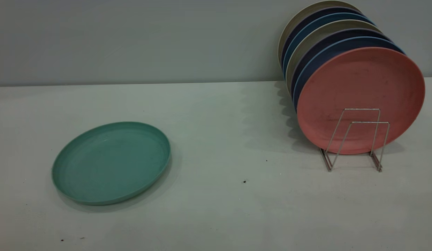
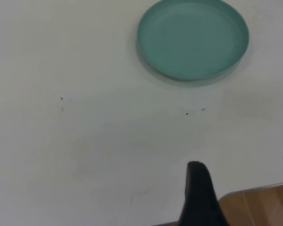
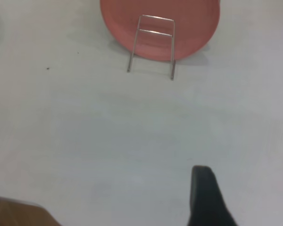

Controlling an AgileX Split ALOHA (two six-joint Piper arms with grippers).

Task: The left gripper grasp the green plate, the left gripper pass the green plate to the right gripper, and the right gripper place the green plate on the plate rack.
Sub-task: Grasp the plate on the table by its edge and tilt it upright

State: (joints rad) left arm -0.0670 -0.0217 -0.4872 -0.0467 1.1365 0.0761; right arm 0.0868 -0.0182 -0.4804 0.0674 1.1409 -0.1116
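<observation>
The green plate (image 1: 111, 162) lies flat on the white table at the left; it also shows in the left wrist view (image 2: 193, 37). The plate rack (image 1: 355, 139) stands at the right with two bare wire loops at its front; it also shows in the right wrist view (image 3: 151, 44). Neither gripper shows in the exterior view. My left gripper shows only as one black finger (image 2: 198, 193), well short of the green plate and holding nothing. My right gripper (image 3: 245, 186) is open and empty, back from the rack, with its second finger only a sliver at the picture's edge.
A salmon-pink plate (image 1: 362, 87) stands upright in the rack, with several blue-rimmed and beige plates (image 1: 327, 38) stacked on edge behind it. The table's near edge and brown floor show in the left wrist view (image 2: 259, 207) and the right wrist view (image 3: 19, 214).
</observation>
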